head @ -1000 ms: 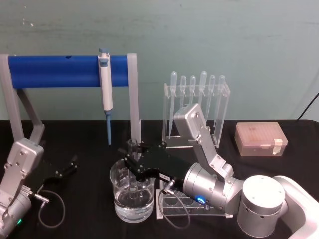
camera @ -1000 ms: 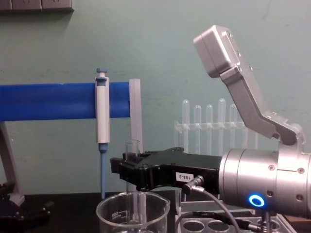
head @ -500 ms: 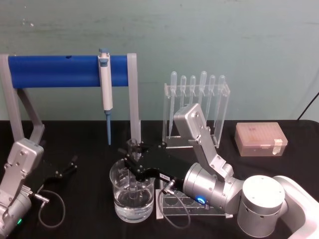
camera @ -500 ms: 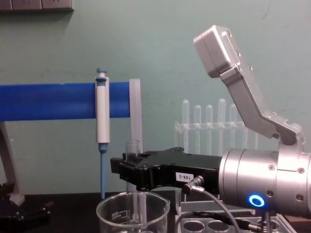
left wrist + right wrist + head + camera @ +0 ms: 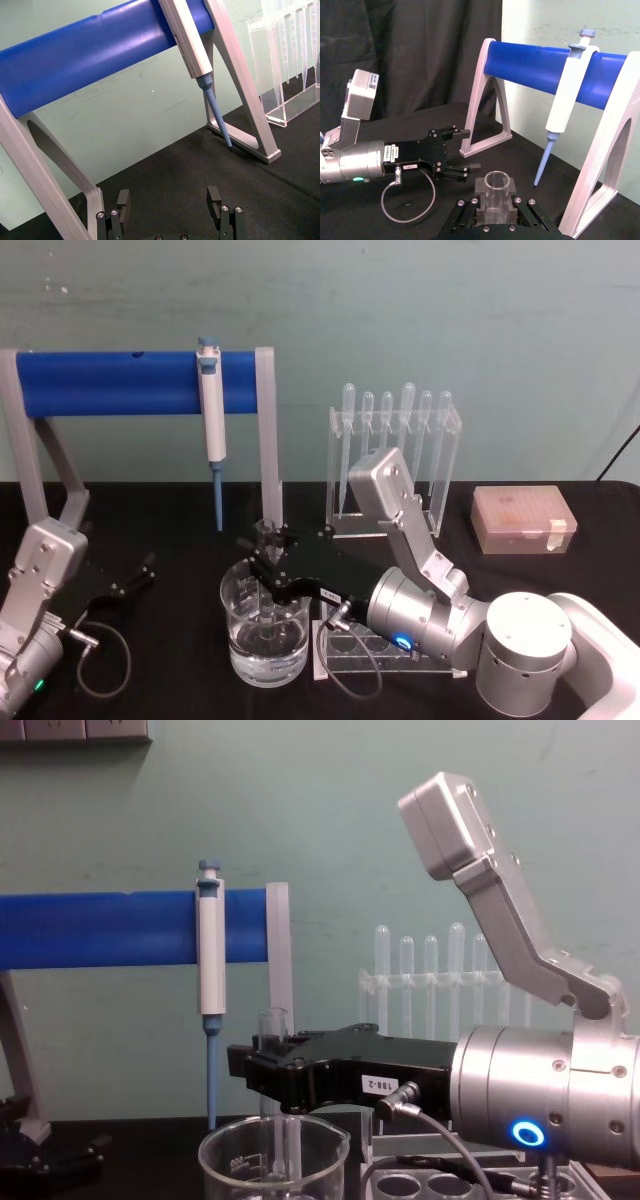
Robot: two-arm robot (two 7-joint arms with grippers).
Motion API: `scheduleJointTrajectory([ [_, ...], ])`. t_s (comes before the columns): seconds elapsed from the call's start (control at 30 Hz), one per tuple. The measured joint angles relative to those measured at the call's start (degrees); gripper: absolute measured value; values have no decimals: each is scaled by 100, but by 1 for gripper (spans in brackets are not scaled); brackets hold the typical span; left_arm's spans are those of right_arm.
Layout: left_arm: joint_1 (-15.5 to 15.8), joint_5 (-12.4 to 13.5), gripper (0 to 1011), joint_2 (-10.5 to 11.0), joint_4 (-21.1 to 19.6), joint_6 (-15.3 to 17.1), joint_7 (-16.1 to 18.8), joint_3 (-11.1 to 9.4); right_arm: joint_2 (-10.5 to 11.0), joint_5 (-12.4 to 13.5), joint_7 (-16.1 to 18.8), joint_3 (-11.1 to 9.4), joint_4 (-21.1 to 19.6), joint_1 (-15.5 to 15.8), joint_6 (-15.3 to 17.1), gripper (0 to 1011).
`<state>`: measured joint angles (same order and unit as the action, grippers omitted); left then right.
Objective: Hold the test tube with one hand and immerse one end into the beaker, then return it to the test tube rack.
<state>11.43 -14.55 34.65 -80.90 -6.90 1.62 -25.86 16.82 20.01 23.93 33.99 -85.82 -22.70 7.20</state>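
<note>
Right gripper [image 5: 267, 556] jaws squeeze the test tube [image 5: 273, 1023] in the beaker [image 5: 240, 635]; sliding to three o'clock too low could crack it. Left gripper [image 5: 168, 196] sits released.

A black tabletop [image 5: 170, 525] stands before a pale green wall [image 5: 420, 310]. Along its far edge, toward the left, a stand of grey legs [image 5: 268, 430] carries a thick blue bar [image 5: 105, 383]. A white-and-blue micropipette [image 5: 211, 410] hangs upright from the bar, its tip pointing down. Near the middle of the far edge, a clear holder [image 5: 445, 465] keeps six thin plastic pipettes [image 5: 408, 405] upright, bulbs on top. Toward the far right corner lies a translucent peach lidded box [image 5: 522, 520].
</note>
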Motion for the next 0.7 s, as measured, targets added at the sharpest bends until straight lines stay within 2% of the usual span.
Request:
scheduleJointTrajectory([
  [0.7, 0, 0, 1000, 0, 0, 0, 0, 0, 0, 0, 0, 0, 0, 0, 0, 224],
])
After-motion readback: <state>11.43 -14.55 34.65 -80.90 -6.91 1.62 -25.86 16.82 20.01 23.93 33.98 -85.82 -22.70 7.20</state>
